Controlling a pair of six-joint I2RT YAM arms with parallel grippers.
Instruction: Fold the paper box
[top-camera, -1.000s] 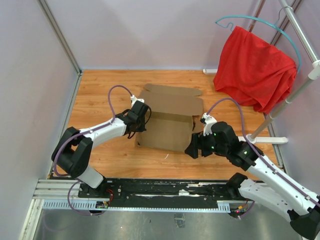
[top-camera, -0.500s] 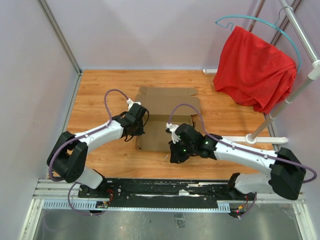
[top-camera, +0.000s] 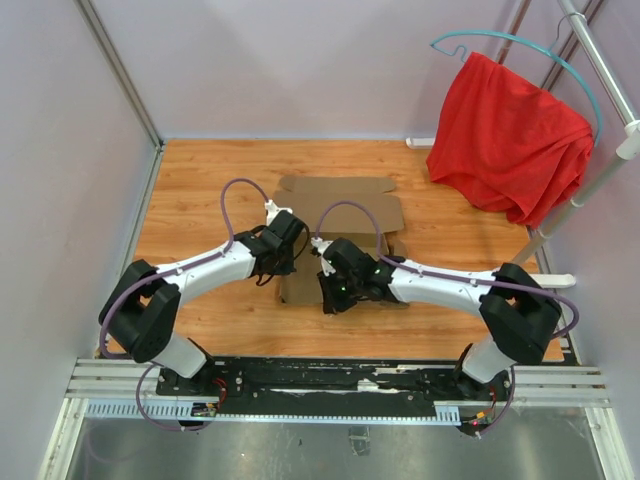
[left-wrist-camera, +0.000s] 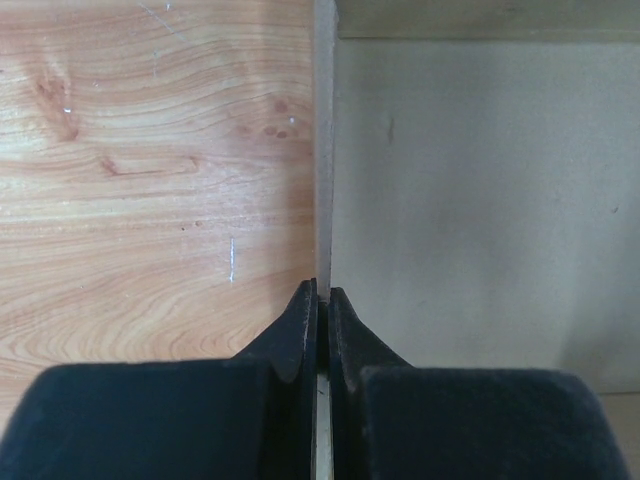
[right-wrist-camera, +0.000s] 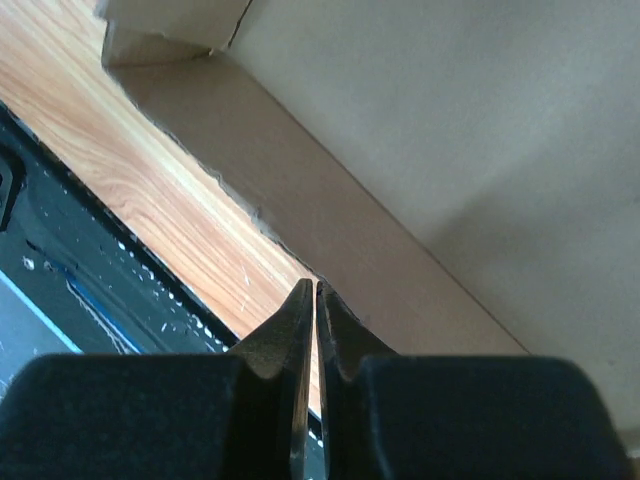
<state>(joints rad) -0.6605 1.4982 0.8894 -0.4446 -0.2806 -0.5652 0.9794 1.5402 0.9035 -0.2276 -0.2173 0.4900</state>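
The paper box (top-camera: 345, 210) is brown cardboard lying partly folded in the middle of the wooden table, with its back flap flat. My left gripper (top-camera: 284, 250) is at the box's left side. In the left wrist view that gripper (left-wrist-camera: 322, 290) is shut on the thin upright edge of the box's side wall (left-wrist-camera: 324, 150), and the box floor (left-wrist-camera: 480, 200) lies to the right of it. My right gripper (top-camera: 326, 298) reaches across the box's front. Its jaws (right-wrist-camera: 315, 285) are shut, their tips at the ragged front edge of a cardboard flap (right-wrist-camera: 450, 120), with wood showing in the slit between them.
A red cloth (top-camera: 510, 135) hangs on a teal hanger from a metal rack (top-camera: 590, 180) at the back right, with the rack's foot (top-camera: 530, 280) on the table. Pale walls enclose the left and back. A black rail (top-camera: 330, 375) runs along the near edge.
The right arm has swung left from the box's front right corner to its front left, and its jaws have closed. The left gripper kept its hold and shifted slightly.
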